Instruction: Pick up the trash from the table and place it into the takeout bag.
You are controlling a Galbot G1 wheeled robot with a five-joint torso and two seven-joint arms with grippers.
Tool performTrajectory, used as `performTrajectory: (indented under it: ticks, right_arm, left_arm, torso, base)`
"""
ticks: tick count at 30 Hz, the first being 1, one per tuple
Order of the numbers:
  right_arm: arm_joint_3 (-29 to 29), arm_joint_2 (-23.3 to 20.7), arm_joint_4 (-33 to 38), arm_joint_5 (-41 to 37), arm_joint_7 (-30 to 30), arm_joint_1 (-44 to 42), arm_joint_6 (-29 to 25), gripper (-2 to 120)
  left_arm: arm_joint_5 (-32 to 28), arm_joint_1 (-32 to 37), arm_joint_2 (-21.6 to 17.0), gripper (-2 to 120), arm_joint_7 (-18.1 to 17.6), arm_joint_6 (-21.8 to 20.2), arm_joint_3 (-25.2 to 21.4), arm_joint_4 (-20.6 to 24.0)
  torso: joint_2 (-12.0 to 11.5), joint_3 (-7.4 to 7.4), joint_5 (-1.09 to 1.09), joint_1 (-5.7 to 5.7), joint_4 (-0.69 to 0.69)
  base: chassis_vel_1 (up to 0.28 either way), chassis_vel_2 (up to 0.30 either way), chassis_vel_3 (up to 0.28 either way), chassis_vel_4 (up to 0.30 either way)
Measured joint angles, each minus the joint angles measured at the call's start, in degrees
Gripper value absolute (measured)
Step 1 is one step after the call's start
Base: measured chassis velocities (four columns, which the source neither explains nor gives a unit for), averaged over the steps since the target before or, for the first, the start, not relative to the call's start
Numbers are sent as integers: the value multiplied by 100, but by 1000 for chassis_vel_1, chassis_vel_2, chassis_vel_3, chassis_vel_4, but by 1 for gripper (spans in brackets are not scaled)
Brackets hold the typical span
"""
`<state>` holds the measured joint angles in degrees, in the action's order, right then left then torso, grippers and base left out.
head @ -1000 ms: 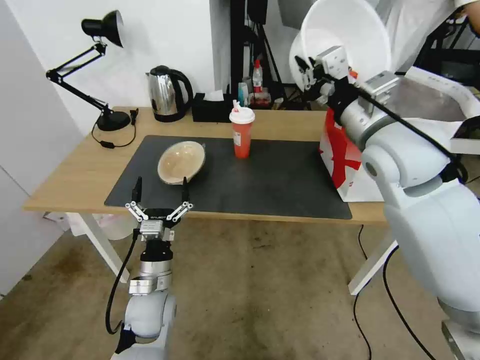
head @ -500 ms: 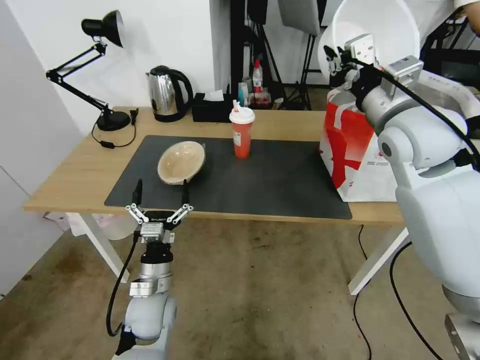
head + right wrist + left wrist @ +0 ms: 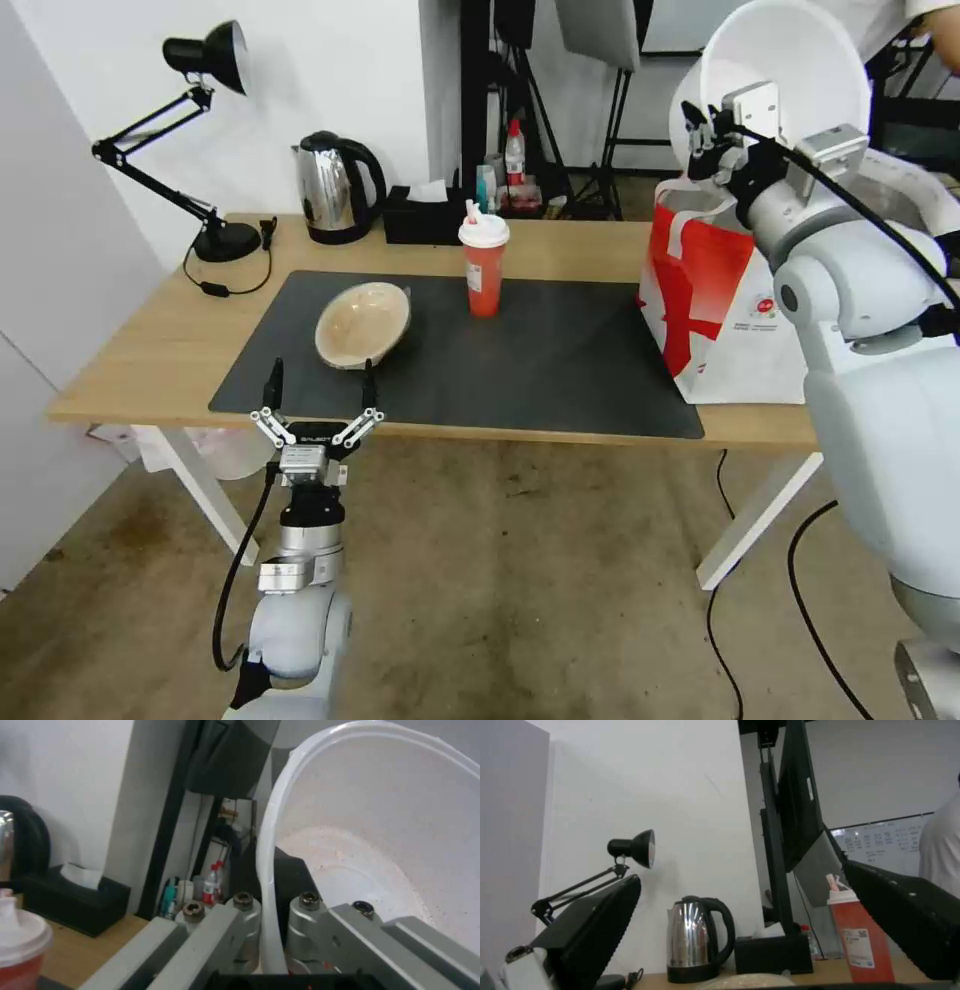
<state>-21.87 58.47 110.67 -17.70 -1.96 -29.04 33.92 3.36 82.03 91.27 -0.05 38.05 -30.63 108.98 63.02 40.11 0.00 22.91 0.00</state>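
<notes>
My right gripper is shut on the rim of the white round bowl, which it holds tipped on edge in the air above the open top of the red-and-white takeout bag. In the right wrist view the bowl's rim is pinched between the metal fingers. The red drink cup stands at the back of the dark mat. A beige bowl lies on the mat's left part. My left gripper stands open above the table's front edge, near the beige bowl.
A steel kettle, a black tissue box and a black desk lamp line the back of the light-wood table. The bag stands on the table's right end. Cables trail on the floor at the right.
My right arm has carried the white bowl to the right, from left of the bag to over its opening. The left arm has not moved.
</notes>
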Motion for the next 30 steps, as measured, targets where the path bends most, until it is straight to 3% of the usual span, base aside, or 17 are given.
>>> performTrajectory:
  ticks: [14, 30]
  right_arm:
    - [-400, -77, -194, 17, 10, -341, -220, 0]
    - [-475, -66, -357, 20, 12, -497, -394, 0]
  left_arm:
    - [-2, 47, -1, 100, 2, 1, -40, 33]
    - [2, 99, 0, 100, 3, 19, -48, 83]
  torso:
    - [0, 0, 0, 0, 0]
    - [2, 0, 0, 1, 0]
  base:
    - [0, 0, 0, 0]
    - [0, 0, 0, 0]
